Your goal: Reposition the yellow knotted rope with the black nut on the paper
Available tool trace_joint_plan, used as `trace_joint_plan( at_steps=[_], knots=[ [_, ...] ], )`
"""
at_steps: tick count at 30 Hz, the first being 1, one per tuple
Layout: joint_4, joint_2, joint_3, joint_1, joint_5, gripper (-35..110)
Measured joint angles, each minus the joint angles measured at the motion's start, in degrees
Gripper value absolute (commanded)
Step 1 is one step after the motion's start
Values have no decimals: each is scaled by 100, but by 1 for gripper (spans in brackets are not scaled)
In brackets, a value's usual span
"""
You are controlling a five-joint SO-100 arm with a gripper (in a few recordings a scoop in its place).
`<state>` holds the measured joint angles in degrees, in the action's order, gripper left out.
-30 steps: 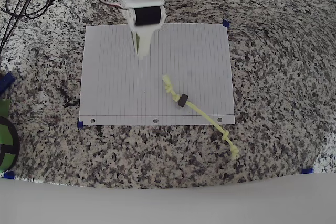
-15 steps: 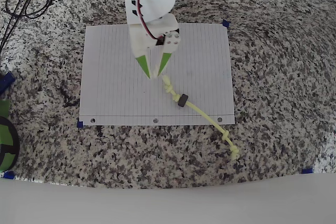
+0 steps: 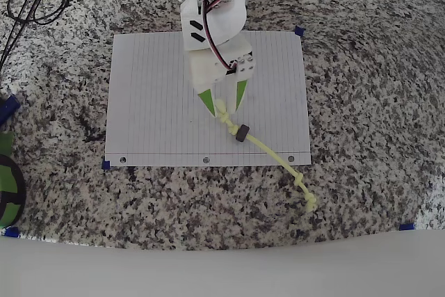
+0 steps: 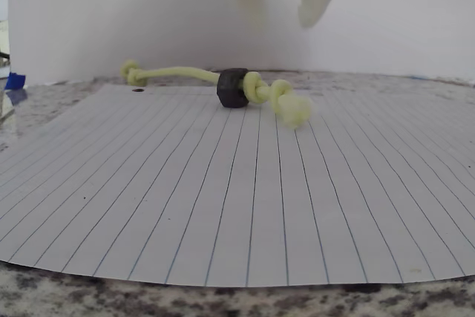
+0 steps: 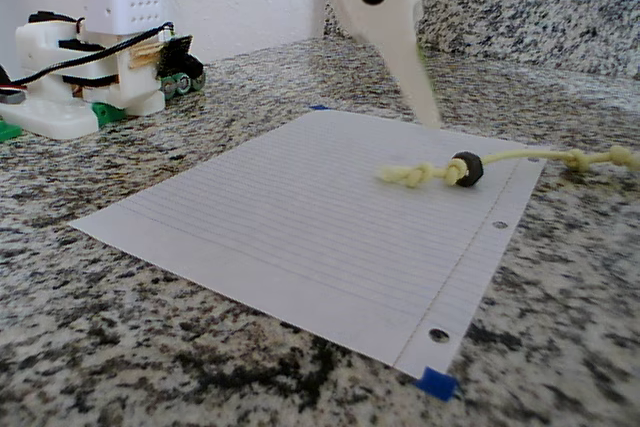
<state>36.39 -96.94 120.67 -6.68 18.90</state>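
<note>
No legible writing on the paper (image 3: 153,102)

The paper (image 3: 160,102) lies flat on the counter (image 3: 361,88), its punched edge toward the bottom of the overhead view. The rope (image 3: 261,145) runs diagonally from the sheet's lower right part, across that edge, onto the counter beyond. The nut (image 3: 241,133) sits on the rope just below its upper knot, over the paper. The gripper (image 3: 224,106) hangs with its fingertips either side of that upper knot, seemingly above it rather than touching. The arm's base (image 5: 95,67) stands behind the paper's far left in the fixed view.
</note>
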Motion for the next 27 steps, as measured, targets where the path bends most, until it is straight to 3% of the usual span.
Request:
trace_joint_plan(
  at_steps=[10,27],
  knots=[
    [800,571,-668,97,316,40],
    [756,1239,-1081,176,334,42]
  ],
)
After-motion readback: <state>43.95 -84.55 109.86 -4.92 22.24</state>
